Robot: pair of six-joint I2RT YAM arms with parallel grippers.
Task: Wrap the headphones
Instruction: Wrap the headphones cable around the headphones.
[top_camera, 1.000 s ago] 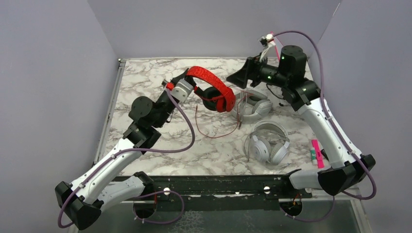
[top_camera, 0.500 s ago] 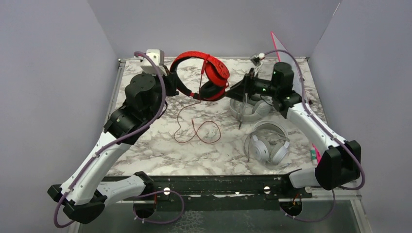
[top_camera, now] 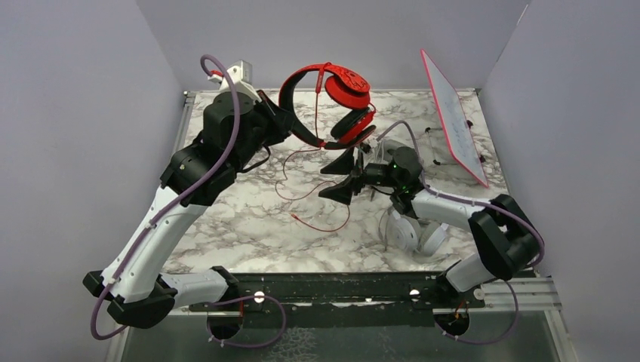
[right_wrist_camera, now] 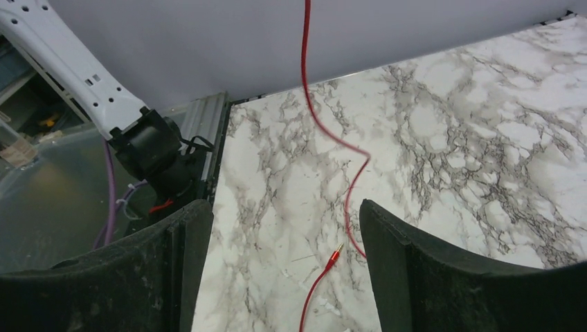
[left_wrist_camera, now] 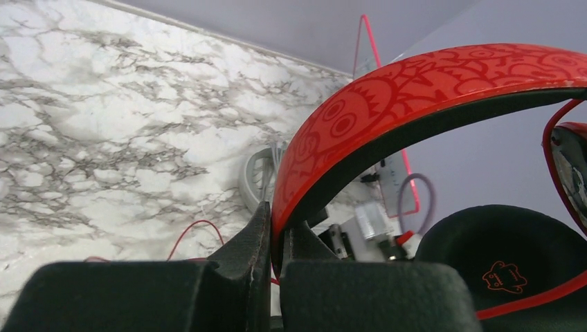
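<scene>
The tabletop (top_camera: 249,226) is smooth, marble-patterned and faintly sheeny. The red headphones (left_wrist_camera: 415,90) have a glossy printed plastic band (left_wrist_camera: 498,69) with a matt black underside. Their ear pad (left_wrist_camera: 484,249) looks soft and matt black. The thin red cable (right_wrist_camera: 325,124) ends in a metallic plug (right_wrist_camera: 334,257). The right tool (right_wrist_camera: 284,221) has matt, grainy black fingers (right_wrist_camera: 429,277).

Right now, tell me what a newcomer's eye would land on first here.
The red-and-black headphones, held high over the far side of the marble table, headband pinched in the shut left gripper. Beneath them the red cable trails down to the tabletop, and the right gripper hangs open near it.
</scene>
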